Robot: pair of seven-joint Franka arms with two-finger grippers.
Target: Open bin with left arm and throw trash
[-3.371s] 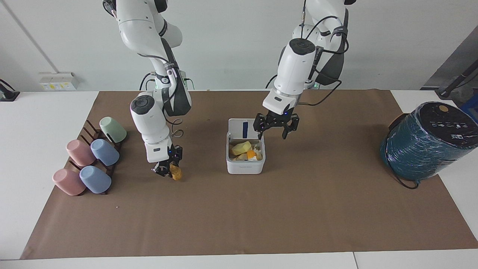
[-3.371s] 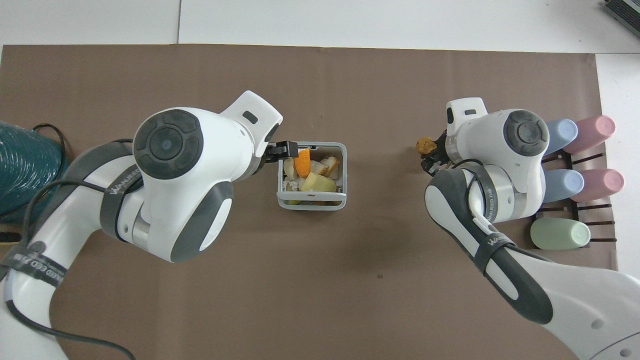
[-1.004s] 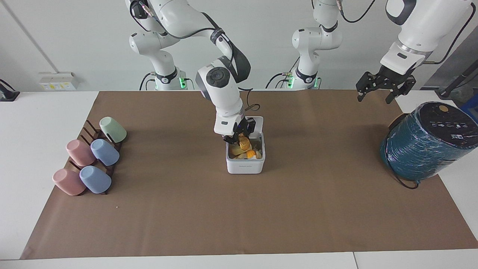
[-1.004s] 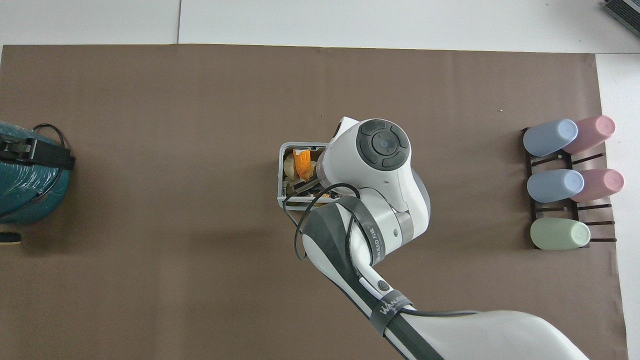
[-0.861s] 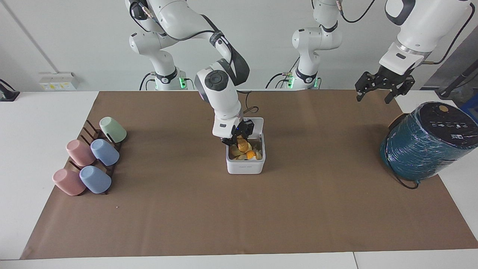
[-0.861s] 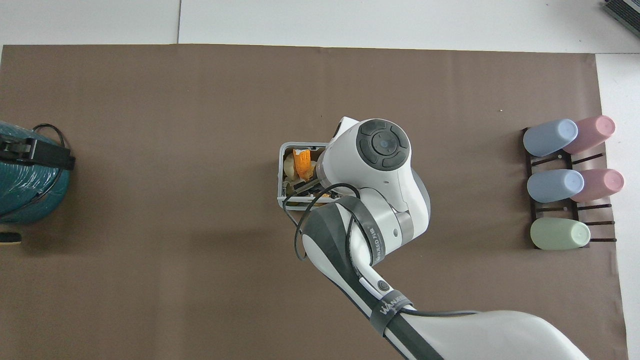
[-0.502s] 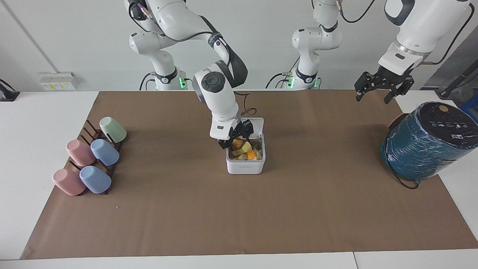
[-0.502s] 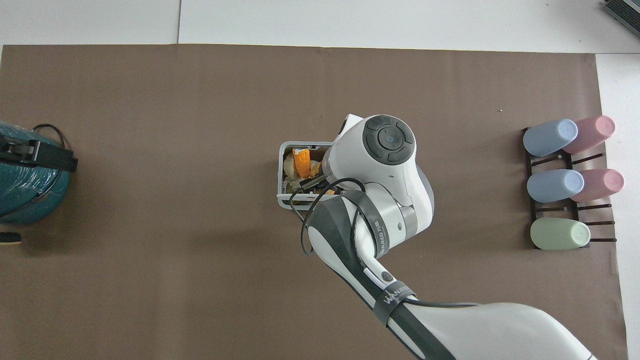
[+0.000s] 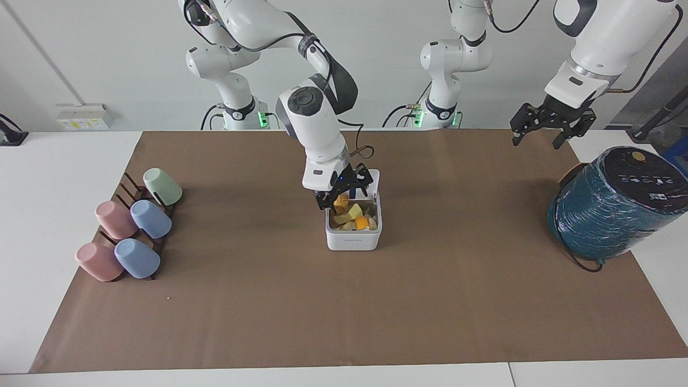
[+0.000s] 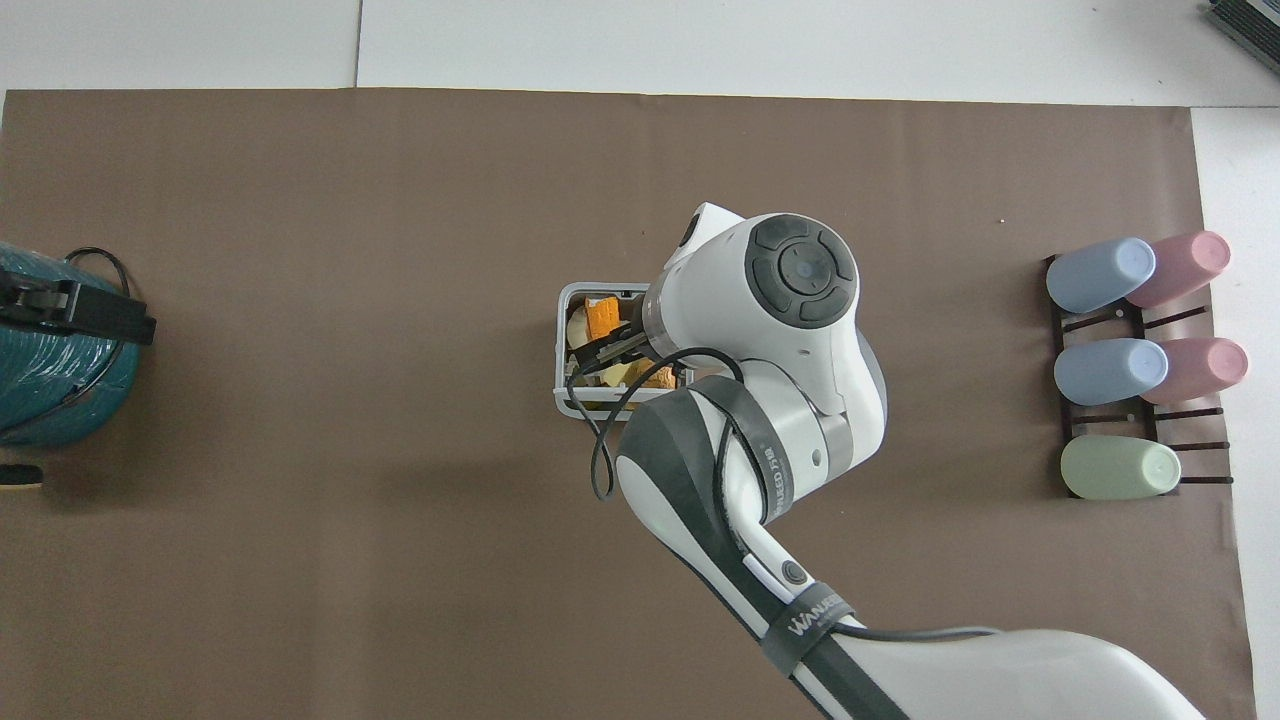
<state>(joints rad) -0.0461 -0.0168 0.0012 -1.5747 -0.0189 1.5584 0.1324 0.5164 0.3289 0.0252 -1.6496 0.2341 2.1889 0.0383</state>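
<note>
The white bin [image 9: 353, 239] stands mid-mat with its lid [image 9: 371, 176] up on the side nearer the robots. In it lie the pale yellow block [image 9: 353, 210], the orange piece [image 9: 362, 222] and the golden-brown crumbed lump [image 9: 340, 203]. My right gripper [image 9: 344, 193] is open just above the bin's opening, over the lump and holding nothing. In the overhead view the right arm hides most of the bin [image 10: 566, 400]; the orange piece [image 10: 600, 316] shows. My left gripper [image 9: 548, 128] is open and empty, raised over the mat's corner by the teal cylinder.
A big teal wrapped cylinder [image 9: 613, 207] stands at the left arm's end of the table. A dark rack with several pastel cups [image 9: 134, 228] lies at the right arm's end. A brown mat [image 9: 344, 312] covers the table.
My right gripper carried the crumbed lump from the mat to the bin, opened and left it inside, then rose slightly. My left arm drew back from the bin toward the teal cylinder.
</note>
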